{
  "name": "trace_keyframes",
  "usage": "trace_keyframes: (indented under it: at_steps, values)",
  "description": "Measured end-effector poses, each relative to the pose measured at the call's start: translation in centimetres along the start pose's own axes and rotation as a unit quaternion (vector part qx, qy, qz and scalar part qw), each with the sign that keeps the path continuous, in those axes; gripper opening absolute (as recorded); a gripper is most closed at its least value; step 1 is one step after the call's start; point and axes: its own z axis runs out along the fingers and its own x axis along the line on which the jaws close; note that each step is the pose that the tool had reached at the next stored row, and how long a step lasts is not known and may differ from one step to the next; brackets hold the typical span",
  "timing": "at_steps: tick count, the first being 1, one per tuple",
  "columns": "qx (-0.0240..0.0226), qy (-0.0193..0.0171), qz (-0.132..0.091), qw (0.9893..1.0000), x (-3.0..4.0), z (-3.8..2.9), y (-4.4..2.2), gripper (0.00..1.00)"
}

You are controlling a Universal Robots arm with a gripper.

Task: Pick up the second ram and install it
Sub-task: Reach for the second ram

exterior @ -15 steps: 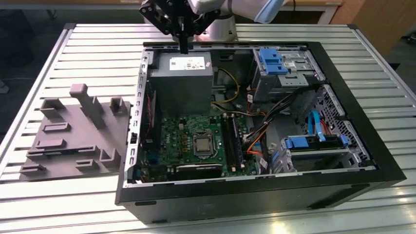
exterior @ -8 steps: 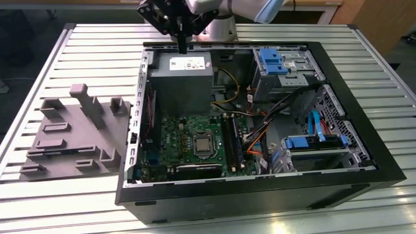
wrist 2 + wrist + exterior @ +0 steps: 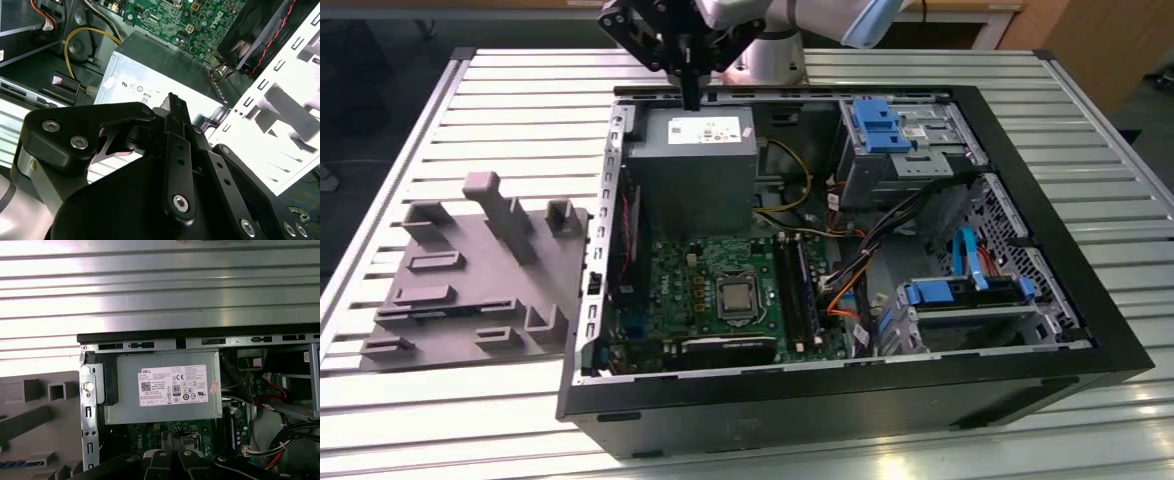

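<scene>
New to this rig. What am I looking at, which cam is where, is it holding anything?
One robot arm with a gripper at its end. The exterior view comes from a camera off the arm; both wrist views come from cameras riding on it. On the slatted metal table lies an open computer case, showing a green motherboard and a grey power supply. A grey plastic fixture sits at the exterior view's left. The gripper hangs over the case near the power supply. Whether it holds the second ram, I cannot tell.

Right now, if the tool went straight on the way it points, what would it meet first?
Most likely the grey power supply box, straight below the tool in the exterior view; depth is unclear.
</scene>
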Motion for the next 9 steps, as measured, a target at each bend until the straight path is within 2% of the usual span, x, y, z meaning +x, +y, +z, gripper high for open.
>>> trace_keyframes:
  at_steps: [9]
  values:
    - [0.0,-0.0005,0.0,1.0,0.43,-0.01,-0.03,0.11]
